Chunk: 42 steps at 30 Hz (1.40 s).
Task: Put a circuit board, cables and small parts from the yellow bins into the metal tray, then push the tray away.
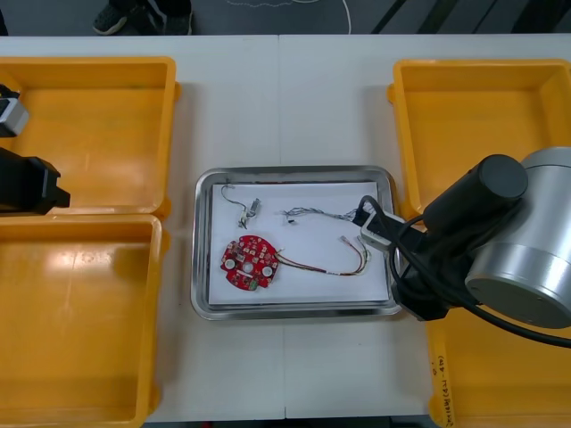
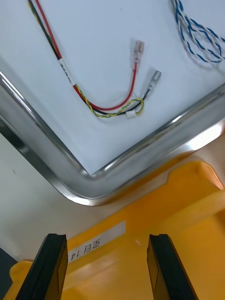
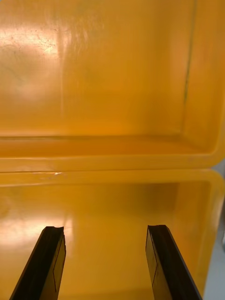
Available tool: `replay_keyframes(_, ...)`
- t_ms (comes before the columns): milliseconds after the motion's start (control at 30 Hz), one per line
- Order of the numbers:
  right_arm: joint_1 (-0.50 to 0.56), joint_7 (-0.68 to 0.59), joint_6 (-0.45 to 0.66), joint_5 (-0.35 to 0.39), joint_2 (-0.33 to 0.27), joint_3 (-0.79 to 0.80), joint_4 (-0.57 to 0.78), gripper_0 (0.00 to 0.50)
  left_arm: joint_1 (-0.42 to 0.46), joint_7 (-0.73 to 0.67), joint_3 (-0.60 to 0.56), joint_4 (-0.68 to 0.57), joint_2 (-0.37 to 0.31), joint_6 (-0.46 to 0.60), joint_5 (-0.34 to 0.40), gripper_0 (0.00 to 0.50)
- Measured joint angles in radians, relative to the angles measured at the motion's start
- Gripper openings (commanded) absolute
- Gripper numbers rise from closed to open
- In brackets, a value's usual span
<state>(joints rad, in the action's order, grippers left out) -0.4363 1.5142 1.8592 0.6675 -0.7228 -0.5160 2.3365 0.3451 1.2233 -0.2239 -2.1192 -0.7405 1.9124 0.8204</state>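
- I see the light table (image 1: 294, 98) spanning the front view, a seam (image 1: 280, 107) running down its middle.
- On the robot's left, the left far bin (image 1: 98, 64) and left near bin (image 1: 80, 221) stand edge to edge.
- Opposite stand the right far bin (image 1: 482, 64) and right near bin (image 1: 446, 357).
- The metal tray (image 1: 200, 259) sits between the pairs, over the seam, just beside the right ones.

Right arm (image 1: 464, 214) was a fat brushed-silver cylindrical housing (image 1: 526, 259) with a black round-capped link. Black cables (image 1: 396, 254) looped at the wrist by a small pale grey block (image 1: 373, 235). Left arm (image 1: 31, 185) showed a black boxy housing and a silver-grey piece (image 1: 9, 116). Right gripper fingers (image 2: 49, 267) and left gripper fingers (image 3: 47, 267) were flat matte-black bars narrowing to blunt tips.
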Motion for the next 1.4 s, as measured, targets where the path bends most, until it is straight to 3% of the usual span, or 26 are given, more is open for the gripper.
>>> replay_keyframes(167,-0.052,0.000,0.000,-0.049,0.020,-0.105,-0.009,0.495,-0.050,0.115,-0.047,-0.020,-0.004,0.000,0.007,0.500)
replay_keyframes(800,-0.206,0.064,-0.026,-0.159,0.183,-0.375,-0.144,0.498,-0.196,0.115,-0.149,-0.093,-0.005,0.000,0.022,0.500)
replay_keyframes(1133,-0.220,0.119,-0.053,-0.251,0.223,-0.492,-0.156,0.498,-0.224,0.115,-0.156,-0.100,-0.005,0.000,0.022,0.500)
replay_keyframes(1400,-0.220,0.124,-0.108,-0.257,0.264,-0.510,-0.234,0.498,-0.224,0.115,-0.156,-0.100,-0.005,0.000,0.022,0.500)
